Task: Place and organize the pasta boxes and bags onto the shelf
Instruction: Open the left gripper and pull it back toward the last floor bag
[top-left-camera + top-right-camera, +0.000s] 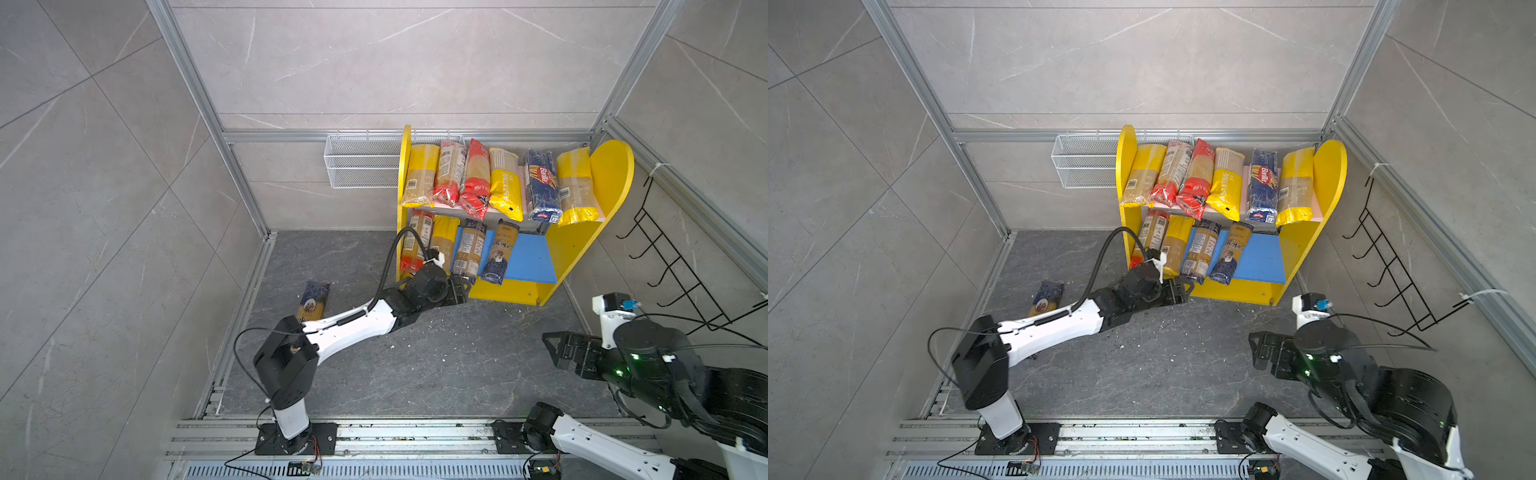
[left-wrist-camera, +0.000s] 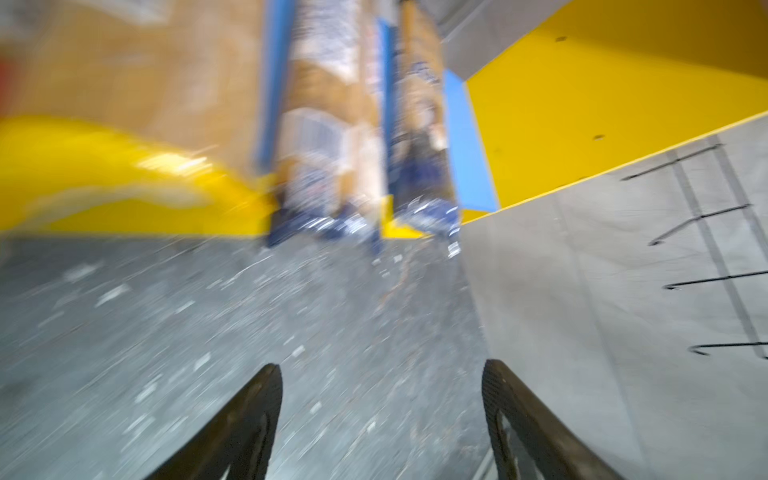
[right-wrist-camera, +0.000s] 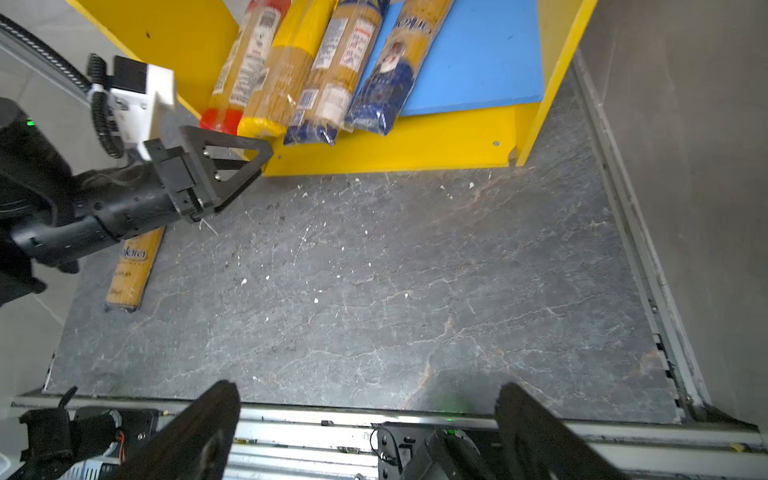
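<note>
10 plastic spaghetti packets (image 1: 505,183) lie on the 2-tier yellow wooden shelf (image 1: 615,166): 6 above, 4 below. 1 dark-blue packet (image 1: 313,301) lies on the grey tabletop (image 1: 415,365), unshelved. Left hand (image 2: 382,370) and right hand (image 3: 370,395) gape empty.

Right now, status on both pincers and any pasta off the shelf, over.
Left pincer open, empty, at the shelf front. Right pincer open, empty, held back. One pasta packet on the floor, partly under the left arm.

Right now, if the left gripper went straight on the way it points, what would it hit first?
The left gripper would probably meet the dark blue packet ends overhanging the shelf's yellow front edge; blur leaves depth unclear.
</note>
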`<state>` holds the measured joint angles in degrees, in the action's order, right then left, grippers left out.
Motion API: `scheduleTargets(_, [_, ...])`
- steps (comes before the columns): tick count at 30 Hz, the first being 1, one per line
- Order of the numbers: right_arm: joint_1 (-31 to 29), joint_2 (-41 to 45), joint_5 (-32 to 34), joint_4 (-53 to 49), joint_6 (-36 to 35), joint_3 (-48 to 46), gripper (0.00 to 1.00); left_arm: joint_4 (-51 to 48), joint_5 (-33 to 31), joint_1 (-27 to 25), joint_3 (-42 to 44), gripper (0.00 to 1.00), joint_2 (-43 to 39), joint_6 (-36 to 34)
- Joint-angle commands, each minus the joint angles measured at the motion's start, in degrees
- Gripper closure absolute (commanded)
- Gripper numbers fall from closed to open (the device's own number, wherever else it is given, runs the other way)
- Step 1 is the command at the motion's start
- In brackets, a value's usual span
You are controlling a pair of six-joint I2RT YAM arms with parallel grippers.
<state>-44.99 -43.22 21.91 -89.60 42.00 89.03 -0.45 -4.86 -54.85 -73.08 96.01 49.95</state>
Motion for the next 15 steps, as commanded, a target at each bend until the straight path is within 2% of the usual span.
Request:
scheduleTargets(1, [-0.3,-3.1,-4.4,7.0,-3.4,-2.2,0.0,-8.3,-10.2,2.6,8.7,0.21,-9.2,4.3])
scheduleTargets(6, [-0.3,-8.5,-8.8,14.0,-6.2,-3.9,0.0,-25.1,-19.2,7.1,18.4,0.21,-21.9,11.2])
scheduleTargets(12, [-0.3,-13.9,-13.8,21.6,-8.0,-5.6,0.0,-39.4,-21.3,17.0,27.3,0.19,-36.4,16.8])
scheduleTargets(15, [-0.3,-16.4,-15.7,24.4,-8.7,-5.7,0.0,-46.1,-18.3,24.8,29.7,0.19,-39.8,18.7])
